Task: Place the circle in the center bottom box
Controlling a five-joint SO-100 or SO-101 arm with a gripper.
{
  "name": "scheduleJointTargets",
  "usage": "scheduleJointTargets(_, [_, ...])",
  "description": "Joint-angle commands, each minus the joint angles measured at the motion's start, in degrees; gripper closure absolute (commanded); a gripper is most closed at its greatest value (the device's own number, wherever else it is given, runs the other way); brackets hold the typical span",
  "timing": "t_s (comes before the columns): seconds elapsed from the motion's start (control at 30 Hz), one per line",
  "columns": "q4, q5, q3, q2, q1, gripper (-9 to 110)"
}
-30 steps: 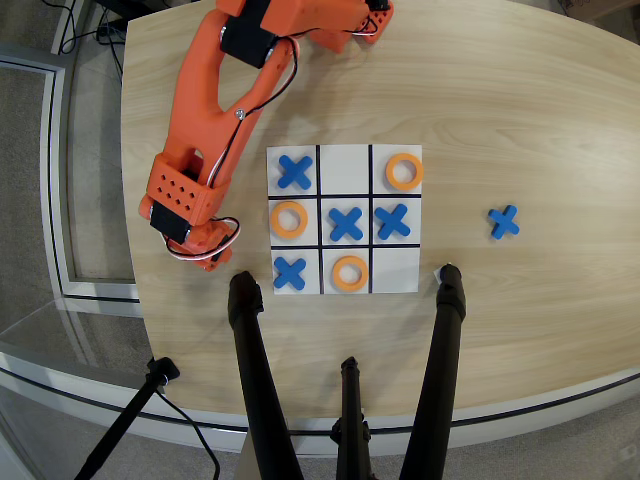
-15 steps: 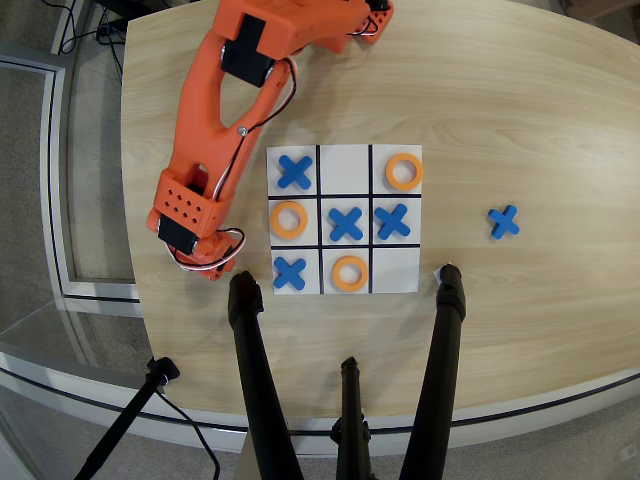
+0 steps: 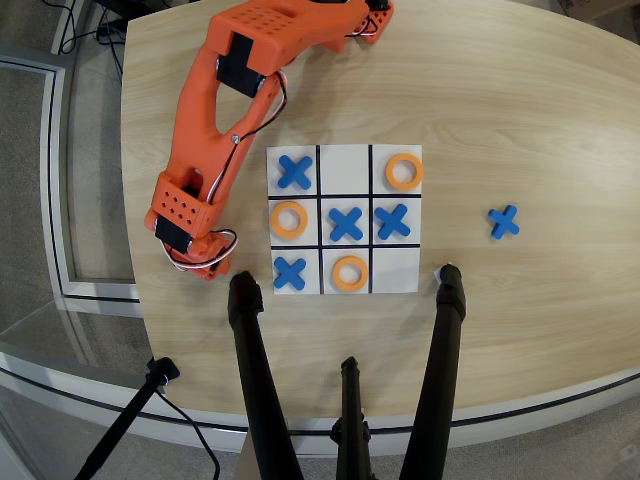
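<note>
Orange ring, the circle (image 3: 350,273), lies flat inside the center bottom box (image 3: 346,292) of the white grid (image 3: 345,150), in the row toward the desk's (image 3: 540,110) near edge in the overhead view. The orange arm (image 3: 205,150) stretches along the desk's left edge, apart from the grid; whether its jaws are apart cannot be told.

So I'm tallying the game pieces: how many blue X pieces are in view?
5. Four sit on the grid: top-left cell, middle cell, middle-right cell and bottom-left cell. One lies off the grid on the table to the right. None looks hidden.
</note>
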Motion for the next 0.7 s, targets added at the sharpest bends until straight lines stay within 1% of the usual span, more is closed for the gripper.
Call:
scheduleJointTargets(0.0, [1.49, -0.62, -0.26, -0.88, 0.44, 83])
scheduleJointTargets(0.1, [2.20, -0.18, -0.18, -1.05, 0.62, 83])
scheduleJointTargets(0.23, [6.06, -1.67, 1.32, 0.53, 1.85, 83])
scheduleJointTargets(0.4, [14.41, -2.46, 3.87, 3.78, 2.99, 83])
scheduleJointTargets(0.47, [15.56, -2.37, 6.94, 5.71, 2.55, 83])
scheduleJointTargets(0.67, [15.03, 5.10, 8.53, 6.94, -1.67, 83])
